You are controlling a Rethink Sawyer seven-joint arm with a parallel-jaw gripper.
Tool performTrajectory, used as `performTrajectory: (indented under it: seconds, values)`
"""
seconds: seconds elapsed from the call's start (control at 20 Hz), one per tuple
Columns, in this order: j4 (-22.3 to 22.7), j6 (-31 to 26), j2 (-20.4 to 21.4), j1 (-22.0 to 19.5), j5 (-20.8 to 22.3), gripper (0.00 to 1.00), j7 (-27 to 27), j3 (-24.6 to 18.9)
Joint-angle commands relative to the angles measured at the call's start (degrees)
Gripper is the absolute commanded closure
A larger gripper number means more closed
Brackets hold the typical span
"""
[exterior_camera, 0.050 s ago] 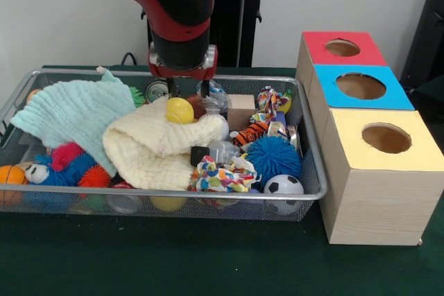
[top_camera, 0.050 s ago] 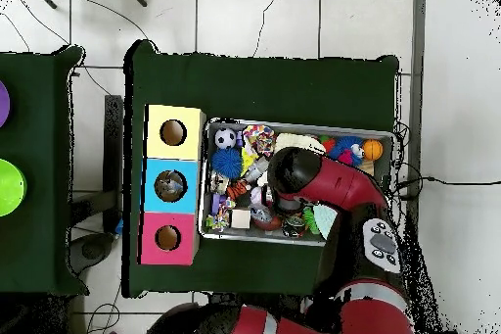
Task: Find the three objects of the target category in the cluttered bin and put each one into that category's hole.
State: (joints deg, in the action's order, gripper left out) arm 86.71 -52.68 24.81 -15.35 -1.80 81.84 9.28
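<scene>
While watching front view, I am seeing gripper (exterior_camera, 0.050 s ago: 186, 89) hanging at upper centre of wire bin (exterior_camera, 0.050 s ago: 313, 171), fingers standing apart, holding nothing, tips just above yellow ball (exterior_camera, 0.050 s ago: 180, 110) sitting on cream cloth (exterior_camera, 0.050 s ago: 156, 150). Three boxes at frame right, holes showing in red box (exterior_camera, 0.050 s ago: 343, 48), blue box (exterior_camera, 0.050 s ago: 361, 86), yellow box (exterior_camera, 0.050 s ago: 386, 138). Overhead: arm (top_camera, 0.050 s ago: 323, 188) is covering bin centre, gripper hidden; boxes lying left of bin.

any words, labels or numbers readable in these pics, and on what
None can be read.
The three box tops, red, blue and yellow, are plain colour, each with a hole.
The can at the back of the wire bin may carry print, but it is too small to read.
</scene>
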Motion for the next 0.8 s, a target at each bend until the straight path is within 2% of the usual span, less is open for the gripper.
performTrajectory:
  seconds: [0.05, 0.15, 0.25, 0.4, 0.55, 0.8]
  values:
    - [-3.7, -4.0, -1.3, -0.9, 5.0, 0.00, -2.2, -5.5]
    - [-2.8, -0.4, -0.7, -1.2, 5.0, 0.00, -1.7, -6.1]
    - [-2.6, -0.3, -0.8, -1.4, 5.1, 0.00, -1.6, -6.4]
    - [0.1, 2.6, -1.0, -3.4, 2.6, 0.00, -0.8, -8.7]
    - [1.2, 3.9, -1.7, -4.7, 1.3, 0.00, -0.1, -10.4]
    - [1.3, 3.4, -1.9, -5.5, 1.5, 0.00, 1.5, -11.5]
